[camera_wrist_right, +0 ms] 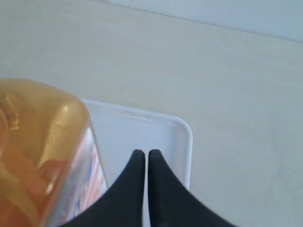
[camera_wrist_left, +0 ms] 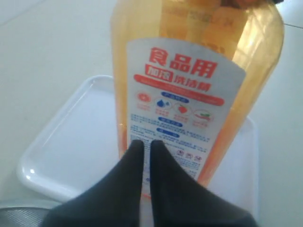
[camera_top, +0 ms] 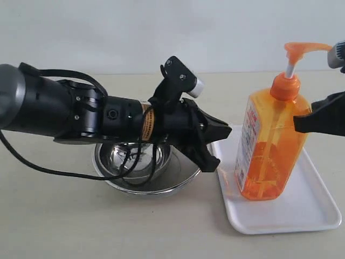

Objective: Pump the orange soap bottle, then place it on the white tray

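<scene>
Soap bottle [camera_top: 268, 151] on tray [camera_top: 304, 218] (bowl [camera_top: 141, 190] beside)

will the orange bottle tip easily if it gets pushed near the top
Probably yes: the bottle is tall on a narrow base, with the pump raising it further, so a high push could topple it. Its glossy plastic looks smooth, so it may slip in a grip. It seems to hold liquid, so it is likely fairly heavy.
</scene>
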`<state>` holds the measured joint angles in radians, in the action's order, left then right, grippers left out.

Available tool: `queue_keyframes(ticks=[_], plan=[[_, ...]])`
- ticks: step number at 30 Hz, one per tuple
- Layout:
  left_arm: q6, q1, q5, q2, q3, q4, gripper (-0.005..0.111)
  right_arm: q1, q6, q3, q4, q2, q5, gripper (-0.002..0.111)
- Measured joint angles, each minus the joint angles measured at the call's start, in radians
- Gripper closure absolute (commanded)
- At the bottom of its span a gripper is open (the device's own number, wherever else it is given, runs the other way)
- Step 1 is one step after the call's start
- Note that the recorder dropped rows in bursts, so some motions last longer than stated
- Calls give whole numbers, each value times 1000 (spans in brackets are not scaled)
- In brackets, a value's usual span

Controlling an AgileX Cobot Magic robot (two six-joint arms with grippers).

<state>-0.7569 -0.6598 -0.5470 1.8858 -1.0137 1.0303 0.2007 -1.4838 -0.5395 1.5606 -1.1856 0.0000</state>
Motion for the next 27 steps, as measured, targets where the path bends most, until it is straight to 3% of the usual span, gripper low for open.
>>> queue_keyframes(ticks=[8, 13, 22, 27], plan=[[21, 24, 20, -120, 84, 34, 102, 0, -9, 144, -118, 237, 78, 109], [27, 24, -98, -174, 89, 103, 102, 0, -10, 184, -139, 404, 74, 109], [27, 24, -190, -179, 89, 125, 102, 0, -14, 192, -157, 445, 72, 109], [20, 24, -169, -194, 89, 271, 102, 0, -16, 194, -161, 445, 72, 109]])
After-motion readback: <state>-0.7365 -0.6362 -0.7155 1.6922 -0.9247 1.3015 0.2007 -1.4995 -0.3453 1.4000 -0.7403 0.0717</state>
